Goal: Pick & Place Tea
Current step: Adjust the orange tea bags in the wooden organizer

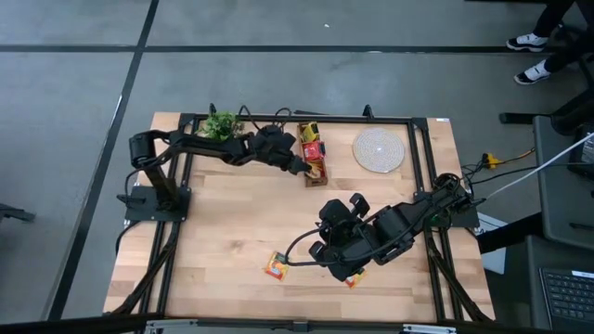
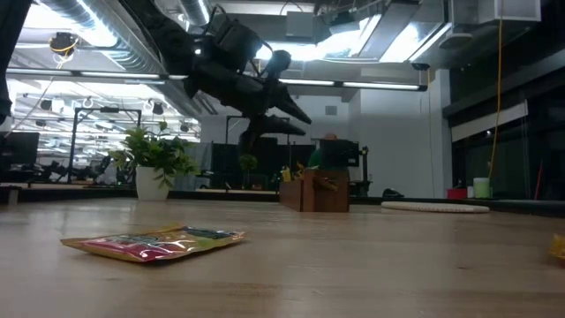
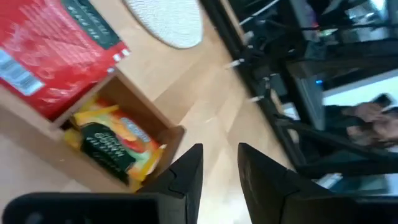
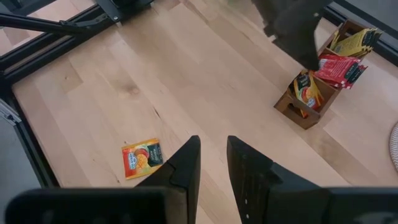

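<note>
High view. The left gripper (image 1: 303,167) reaches across the far side of the table (image 1: 223,232) to the near end of the wooden sachet box (image 1: 313,153), which stands upright just left of the round woven mat (image 1: 379,149); a potted plant (image 1: 221,125) sits at the far left. The right gripper (image 1: 327,249) hangs over the near middle, just right of a loose orange sachet (image 1: 276,266); a second loose sachet (image 1: 355,277) shows partly under that arm.

Low view. The loose sachet (image 2: 154,244) lies flat on the near tabletop; the box (image 2: 315,189) stands farther back, with the left arm (image 2: 238,75) above it.

Left wrist view. The left fingers (image 3: 186,177) stand slightly parted with nothing between them, poised over the near compartment, which holds an orange sachet (image 3: 115,144); red sachets (image 3: 50,50) fill the next one. The posture suggests filing into the box, sorted by colour.

Right wrist view. The right fingers (image 4: 183,165) are likewise narrowly parted and empty, above bare wood just beside the orange sachet (image 4: 142,158), holding still high over the table, apparently waiting.
</note>
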You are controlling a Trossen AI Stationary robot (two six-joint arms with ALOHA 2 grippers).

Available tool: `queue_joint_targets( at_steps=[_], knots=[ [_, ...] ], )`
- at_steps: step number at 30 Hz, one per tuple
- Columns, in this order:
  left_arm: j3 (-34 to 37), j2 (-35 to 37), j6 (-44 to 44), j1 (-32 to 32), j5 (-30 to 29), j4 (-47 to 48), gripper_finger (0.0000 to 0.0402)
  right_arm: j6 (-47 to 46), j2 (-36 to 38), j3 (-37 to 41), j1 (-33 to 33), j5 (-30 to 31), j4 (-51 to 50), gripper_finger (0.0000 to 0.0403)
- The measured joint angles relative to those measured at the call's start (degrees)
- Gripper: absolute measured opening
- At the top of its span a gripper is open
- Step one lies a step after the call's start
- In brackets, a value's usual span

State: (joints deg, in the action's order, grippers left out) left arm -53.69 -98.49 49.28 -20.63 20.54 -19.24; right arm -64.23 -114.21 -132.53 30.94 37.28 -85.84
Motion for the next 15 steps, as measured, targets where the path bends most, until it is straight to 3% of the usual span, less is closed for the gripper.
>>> queue_joint_targets(
  at_steps=[4, 9, 15],
  knots=[
    [0.0, 1.33, -4.78, 1.15, -2.99, 6.01, 0.0073, 0.0, 0.0, 0.0, 0.0, 0.01, 0.02, 0.0082],
    [0.0, 1.39, -8.56, 2.75, -3.01, 7.27, 0.001, 0.0, 0.0, 0.0, -0.02, 0.04, 0.02, 0.0082],
    [0.0, 1.39, -9.24, 3.6, -6.83, 8.59, 0.0002, 0.0, 0.0, 0.0, -0.07, 0.04, 0.02, 0.0082]
  ],
)
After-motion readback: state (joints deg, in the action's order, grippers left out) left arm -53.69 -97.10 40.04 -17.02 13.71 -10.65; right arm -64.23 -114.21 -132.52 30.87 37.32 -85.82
